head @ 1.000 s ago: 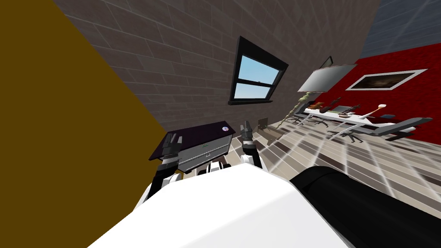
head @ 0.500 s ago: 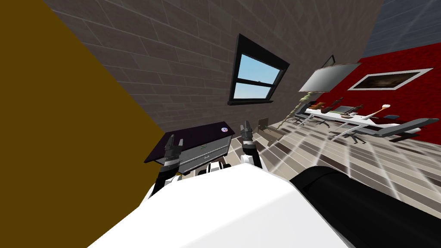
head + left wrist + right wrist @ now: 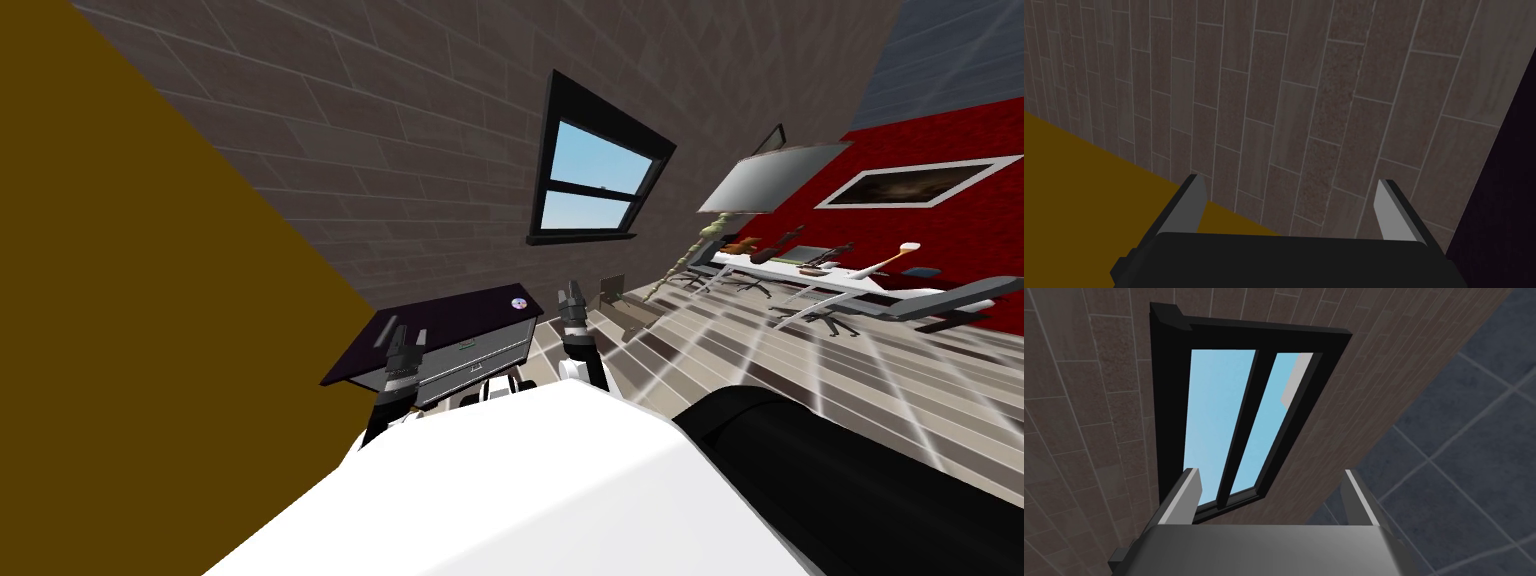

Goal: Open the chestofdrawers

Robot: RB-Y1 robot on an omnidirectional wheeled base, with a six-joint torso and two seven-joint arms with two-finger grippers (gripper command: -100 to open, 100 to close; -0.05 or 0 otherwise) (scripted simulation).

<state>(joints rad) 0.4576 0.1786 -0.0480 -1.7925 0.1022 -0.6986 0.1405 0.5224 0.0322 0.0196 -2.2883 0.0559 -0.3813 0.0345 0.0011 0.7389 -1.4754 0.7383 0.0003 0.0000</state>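
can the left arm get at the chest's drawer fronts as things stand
Probably yes: the open left gripper sits close to the chest of drawers with nothing before the grey drawer fronts, though it points at the wall and would have to turn.

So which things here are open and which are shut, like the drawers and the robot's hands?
chest of drawers: drawers shut, fronts flush.
left gripper: open, holding nothing.
right gripper: open, holding nothing.
window: looks shut.
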